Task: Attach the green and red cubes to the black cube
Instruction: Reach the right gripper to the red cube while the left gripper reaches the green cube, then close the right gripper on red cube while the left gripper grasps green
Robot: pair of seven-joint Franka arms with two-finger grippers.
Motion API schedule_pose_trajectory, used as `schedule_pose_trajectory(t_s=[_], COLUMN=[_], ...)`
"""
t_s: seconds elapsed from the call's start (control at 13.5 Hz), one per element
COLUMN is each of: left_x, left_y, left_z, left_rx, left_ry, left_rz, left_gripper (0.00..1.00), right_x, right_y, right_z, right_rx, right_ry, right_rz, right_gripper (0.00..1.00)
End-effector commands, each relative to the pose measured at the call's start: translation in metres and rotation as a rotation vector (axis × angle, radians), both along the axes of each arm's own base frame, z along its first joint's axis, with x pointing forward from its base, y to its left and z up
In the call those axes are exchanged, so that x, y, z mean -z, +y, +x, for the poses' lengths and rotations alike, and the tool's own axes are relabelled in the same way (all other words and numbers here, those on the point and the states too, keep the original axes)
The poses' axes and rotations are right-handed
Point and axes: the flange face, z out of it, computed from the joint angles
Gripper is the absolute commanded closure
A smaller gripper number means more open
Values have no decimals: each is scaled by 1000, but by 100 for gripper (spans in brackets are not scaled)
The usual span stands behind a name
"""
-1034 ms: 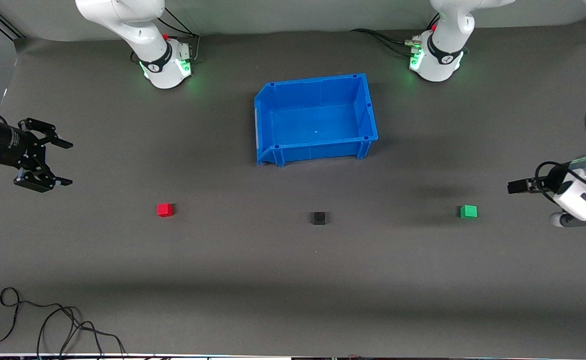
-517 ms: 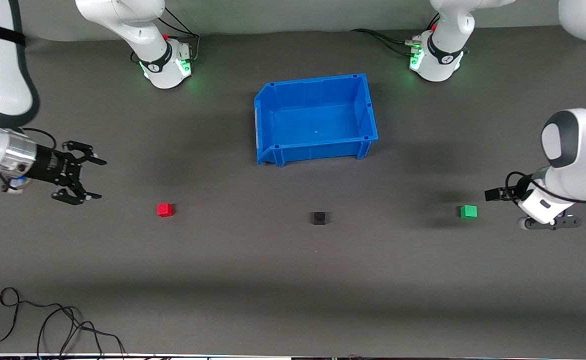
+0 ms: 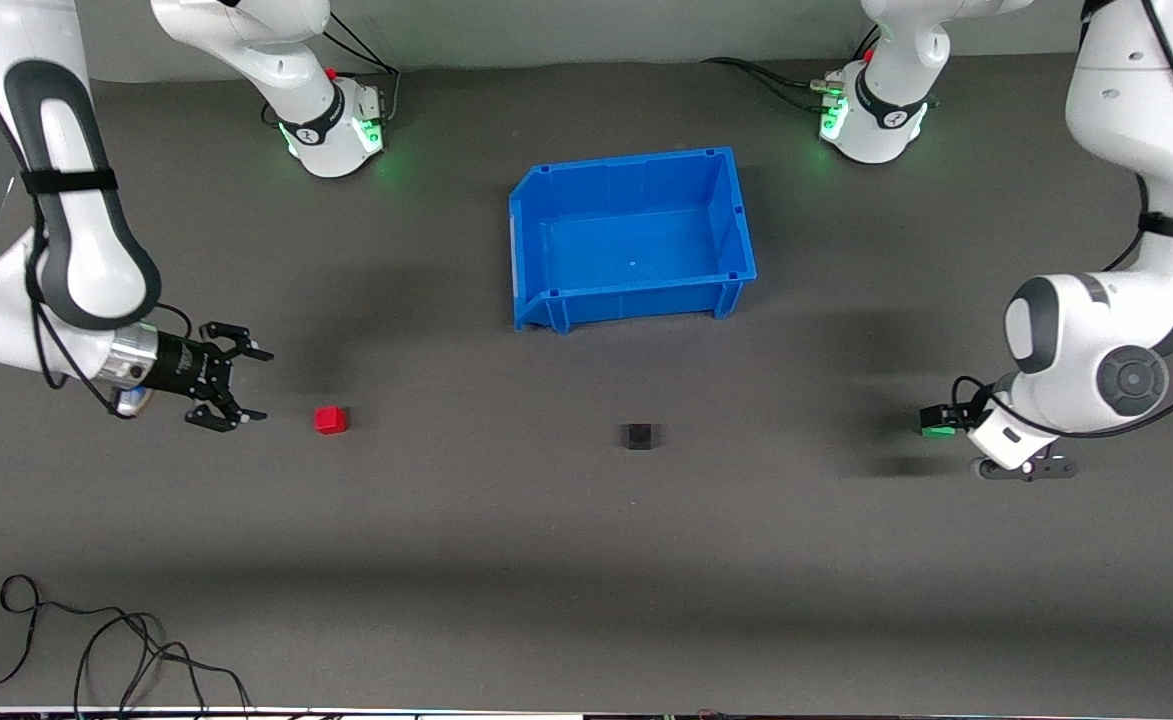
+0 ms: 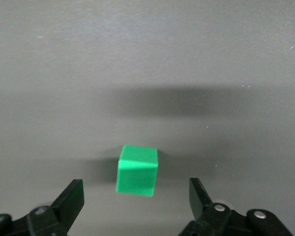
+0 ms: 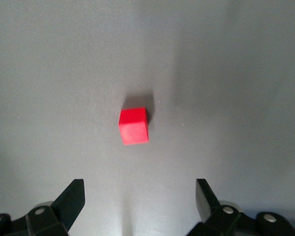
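Observation:
The black cube (image 3: 637,436) sits on the dark table between the red cube (image 3: 330,420) and the green cube (image 3: 937,431). My right gripper (image 3: 258,385) is open, well above the table, a short way from the red cube toward the right arm's end. In the right wrist view the red cube (image 5: 133,126) lies ahead of the open gripper (image 5: 139,183). My left gripper (image 3: 936,418) is at the green cube and partly hides it. In the left wrist view the green cube (image 4: 137,170) sits just beyond the tips of the open gripper (image 4: 136,186), untouched.
An empty blue bin (image 3: 626,160) stands farther from the front camera than the black cube, near the table's middle. Loose black cables (image 3: 96,650) lie at the near edge toward the right arm's end.
Both arms have swung in and down. The right gripper moved toward the red cube. The left gripper moved up to the green cube. No cube has moved.

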Motion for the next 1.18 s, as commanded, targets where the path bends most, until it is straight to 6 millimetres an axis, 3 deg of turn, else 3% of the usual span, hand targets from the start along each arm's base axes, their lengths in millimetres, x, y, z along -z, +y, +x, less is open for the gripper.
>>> schedule_pose_trajectory(t_s=[0.0, 0.15, 0.37, 0.66, 0.89, 0.96, 1.11], left_x=[4, 19, 22, 28, 34, 32, 40], left_y=[-14, -10, 6, 4, 0, 2, 2], left_z=[0, -1, 0, 1, 7, 9, 8], left_rx=[35, 30, 25, 27, 34, 33, 36], left_ry=[-10, 12, 15, 18, 12, 9, 18], left_rz=[3, 2, -1, -1, 1, 1, 2], left_gripper=[4, 6, 8, 13, 15, 15, 16], right_x=[43, 68, 100, 105, 109, 109, 109], right_y=[-4, -2, 16, 29, 29, 29, 29], right_z=[5, 7, 14, 17, 18, 18, 18], right_rx=[11, -16, -12, -10, -15, -17, -17], right_ry=[-36, -43, -37, -35, -32, -33, -33], right_rz=[16, -6, 34, 39, 39, 39, 39], right_gripper=[0, 0, 0, 2, 16, 26, 54])
